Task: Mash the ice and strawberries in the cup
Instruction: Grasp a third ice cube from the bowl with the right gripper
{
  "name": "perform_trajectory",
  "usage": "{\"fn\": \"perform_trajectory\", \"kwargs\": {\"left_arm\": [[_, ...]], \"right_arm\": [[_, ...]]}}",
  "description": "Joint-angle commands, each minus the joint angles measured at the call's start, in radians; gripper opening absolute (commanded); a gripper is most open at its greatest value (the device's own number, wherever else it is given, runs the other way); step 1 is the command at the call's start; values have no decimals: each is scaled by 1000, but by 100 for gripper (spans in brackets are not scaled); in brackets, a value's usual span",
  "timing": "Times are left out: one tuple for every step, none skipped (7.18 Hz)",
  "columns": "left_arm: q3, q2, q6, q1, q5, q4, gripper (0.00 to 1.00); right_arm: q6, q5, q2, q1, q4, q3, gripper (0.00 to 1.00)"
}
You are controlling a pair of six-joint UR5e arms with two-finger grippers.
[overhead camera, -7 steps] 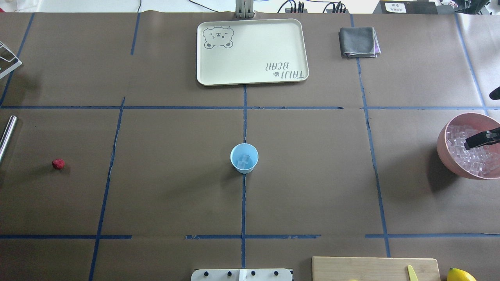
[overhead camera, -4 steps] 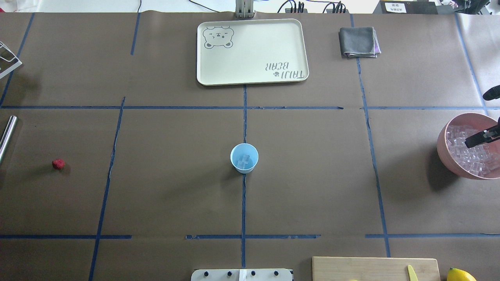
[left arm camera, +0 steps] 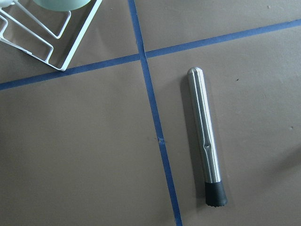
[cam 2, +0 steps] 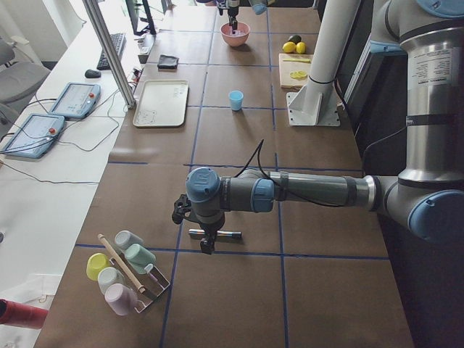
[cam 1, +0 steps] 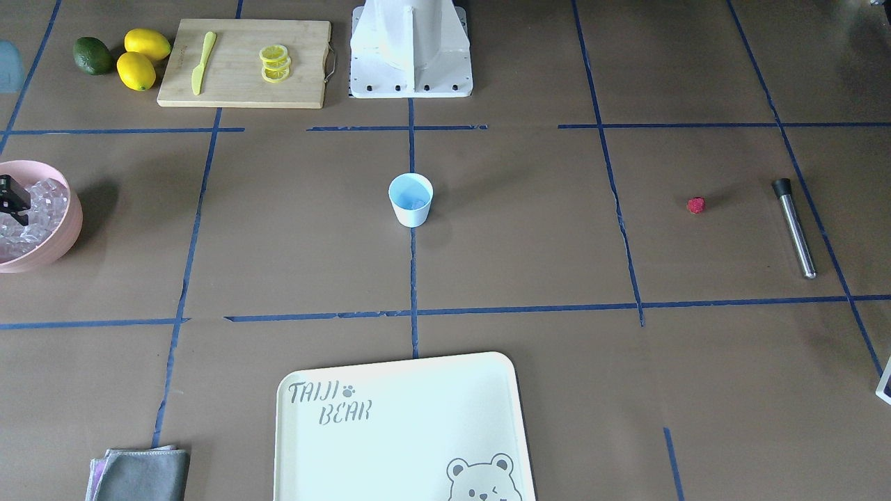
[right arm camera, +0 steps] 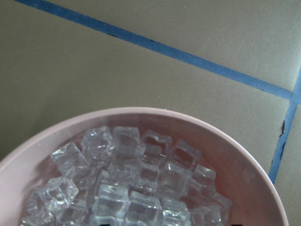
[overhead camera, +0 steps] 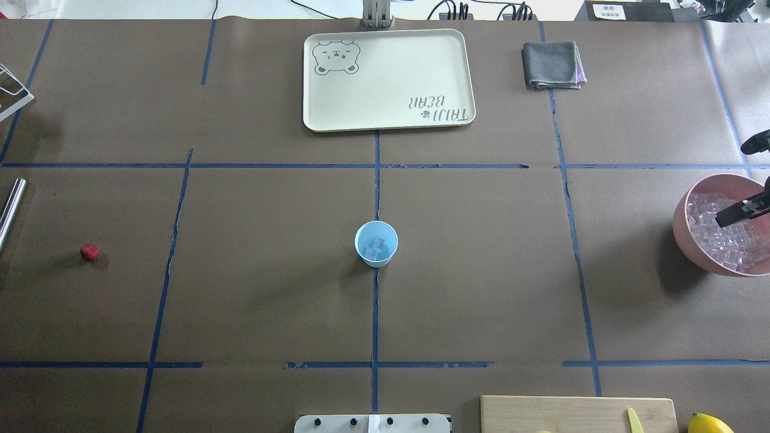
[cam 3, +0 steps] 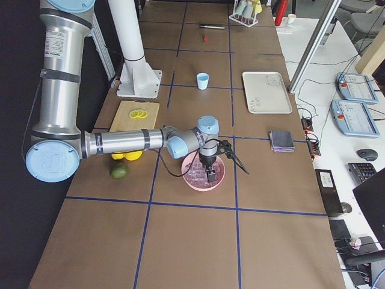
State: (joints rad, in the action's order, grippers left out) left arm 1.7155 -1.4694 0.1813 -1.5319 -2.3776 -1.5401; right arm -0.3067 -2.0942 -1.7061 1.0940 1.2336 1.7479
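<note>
Overhead exterior: right gripper (overhead camera: pixel 741 212) has edged leftward over the ice (overhead camera: pixel 722 243) bowl (overhead camera: pixel 682 231); cup (overhead camera: pixel 376 243) and strawberry (overhead camera: pixel 89 252) unmoved. It is still wide open; I cannot tell whether it is starting to close, nor the left gripper's opening.

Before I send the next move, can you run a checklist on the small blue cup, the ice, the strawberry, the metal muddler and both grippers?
1. The small light blue plastic cup is upright at the table's centre: ok.
2. The clear ice cubes are in the cup: ok, a few are inside.
3. The tiny red strawberry is in the cup: not ok, it lies on the table, far from it.
4. The steel muddler with a black tip is within reach: ok, it lies flat below the left gripper.
5. The right gripper, over the pink bowl, holds ice: not ok, it is still wide open.
6. The left gripper is open: cannot tell.
</note>
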Motion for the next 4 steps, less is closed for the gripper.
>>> {"fn": "perform_trajectory", "kwargs": {"left_arm": [[1, 0, 1, -1, 0, 0, 100], [0, 0, 1, -1, 0, 0, 100], [0, 0, 1, -1, 0, 2, 100], [1, 12, 1, 1, -3, 0, 100]], "right_arm": [[-6, -7, -7, 3, 1, 10, 25], [-6, -7, -7, 3, 3, 12, 12], [-6, -4, -7, 3, 3, 10, 8], [-6, -4, -7, 6, 3, 10, 8]]}}
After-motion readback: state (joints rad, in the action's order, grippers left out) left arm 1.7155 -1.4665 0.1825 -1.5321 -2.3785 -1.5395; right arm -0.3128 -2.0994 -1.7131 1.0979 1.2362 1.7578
